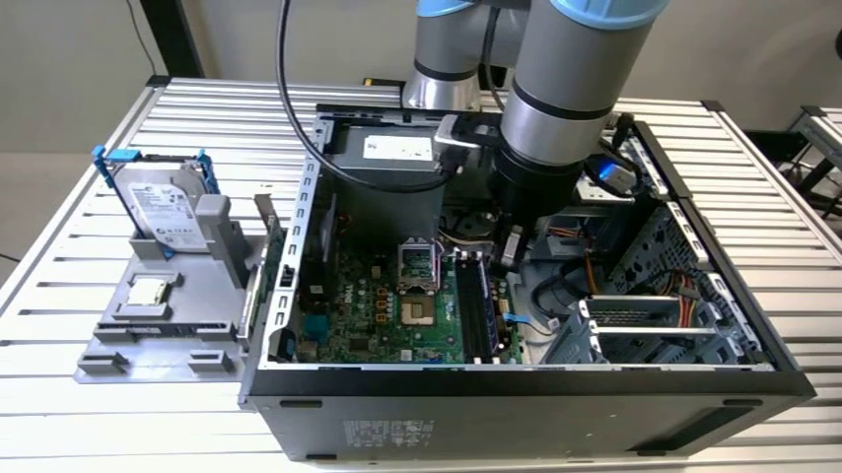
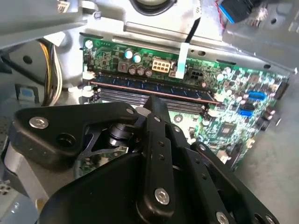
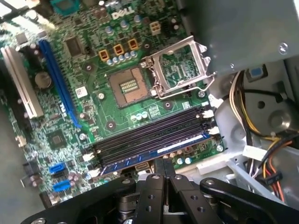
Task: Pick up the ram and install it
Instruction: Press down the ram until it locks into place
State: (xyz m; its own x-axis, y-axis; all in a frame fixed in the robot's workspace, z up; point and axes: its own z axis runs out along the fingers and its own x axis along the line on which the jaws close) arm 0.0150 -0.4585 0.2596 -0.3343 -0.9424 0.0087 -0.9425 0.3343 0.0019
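Nearest us in both wrist views is our gripper (image 3: 164, 164), its two black fingers (image 2: 156, 109) pressed together with nothing between them, poised just above the memory slots (image 3: 149, 135). The ram (image 3: 161, 148) sits in the outermost of those slots on the green motherboard (image 3: 93, 93), beside the open processor socket (image 3: 127, 86). In the exterior view we reach down into the open computer case (image 1: 526, 389), while the hard drive (image 1: 165, 212) stands outside it on the exterior view's left.
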